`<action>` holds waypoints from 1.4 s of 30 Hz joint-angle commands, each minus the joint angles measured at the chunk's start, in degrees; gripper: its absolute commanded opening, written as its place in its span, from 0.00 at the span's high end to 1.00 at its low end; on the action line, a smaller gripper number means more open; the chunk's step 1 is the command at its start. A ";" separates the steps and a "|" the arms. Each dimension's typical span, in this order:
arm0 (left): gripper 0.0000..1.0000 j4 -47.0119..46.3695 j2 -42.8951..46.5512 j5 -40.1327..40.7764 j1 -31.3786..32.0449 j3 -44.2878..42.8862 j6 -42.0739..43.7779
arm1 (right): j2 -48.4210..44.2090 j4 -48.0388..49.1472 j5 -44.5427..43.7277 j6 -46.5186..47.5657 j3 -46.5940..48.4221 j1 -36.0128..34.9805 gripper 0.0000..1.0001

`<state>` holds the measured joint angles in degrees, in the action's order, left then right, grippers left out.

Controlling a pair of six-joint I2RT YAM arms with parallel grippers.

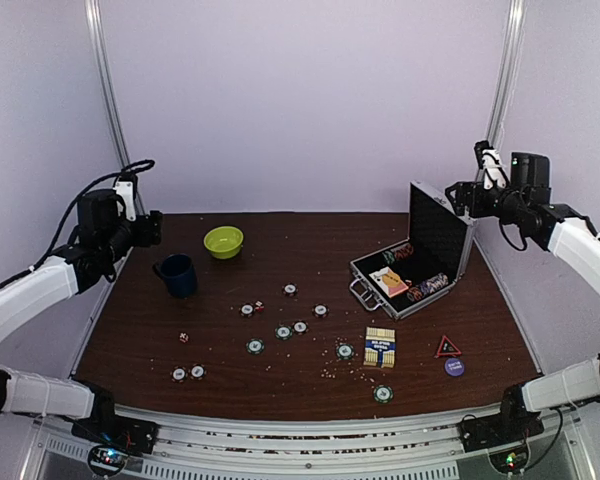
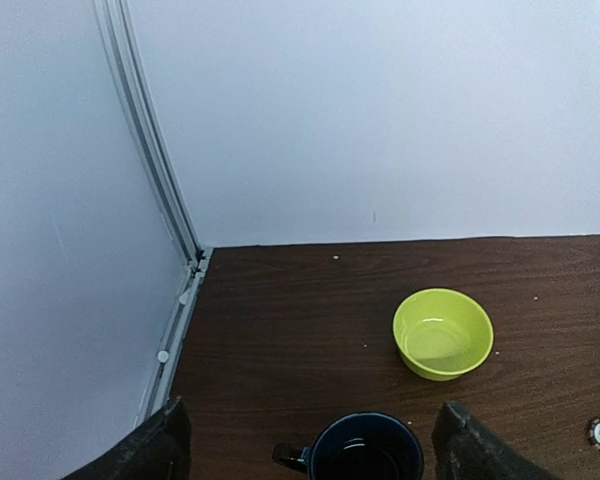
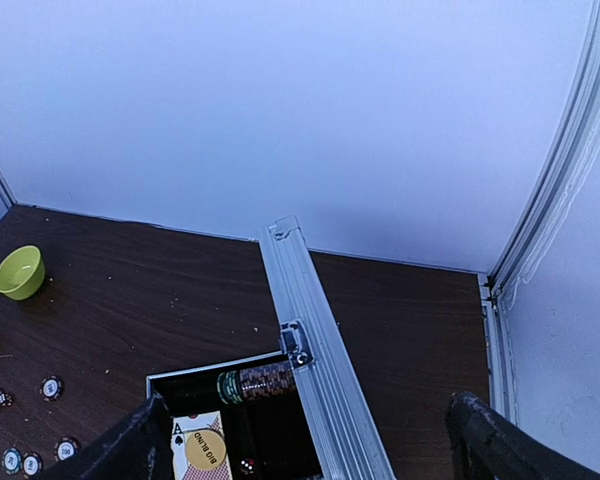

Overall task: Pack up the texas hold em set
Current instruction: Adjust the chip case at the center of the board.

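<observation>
Surface: dark wood table (image 1: 130, 340), pale walls behind.
Case: silver briefcase (image 1: 438, 238) by the right edge, open, lid upright, black-lined, partly filled.
Handling: probably rigid and light; close it by the lid's rim.
Chips: green-and-white chips (image 1: 255, 346) scattered mid-table; thin, likely slick, best pinched across the rim.
Deck: card box (image 1: 380, 347) toward the near edge.
Grippers: left gripper (image 1: 152, 228) and right gripper (image 1: 461, 197) spread wide, empty.

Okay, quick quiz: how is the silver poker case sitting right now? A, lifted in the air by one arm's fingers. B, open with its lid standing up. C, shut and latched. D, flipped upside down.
B: the silver case lies open with its lid raised, and rows of chips show in its black-lined tray; neither arm touches it.
</observation>
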<state>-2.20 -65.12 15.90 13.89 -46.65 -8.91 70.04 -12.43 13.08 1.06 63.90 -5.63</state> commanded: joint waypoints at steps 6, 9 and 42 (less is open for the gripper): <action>0.19 -7.83 -0.94 -18.47 -4.74 -1.07 -0.33 | 1.64 -9.22 9.19 9.62 8.97 -0.85 0.09; 0.27 -7.25 -2.37 -22.54 -4.93 -2.24 -0.11 | 3.77 -13.21 7.98 14.23 12.42 -5.49 0.19; 0.45 2.15 -15.56 -31.49 7.00 -12.12 2.97 | 53.19 -30.97 -4.46 11.18 37.16 -23.41 0.68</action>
<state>0.62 -80.58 -15.27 20.38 -56.90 -6.85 120.90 -41.82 9.54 14.41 98.26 -30.06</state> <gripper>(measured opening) 0.549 0.322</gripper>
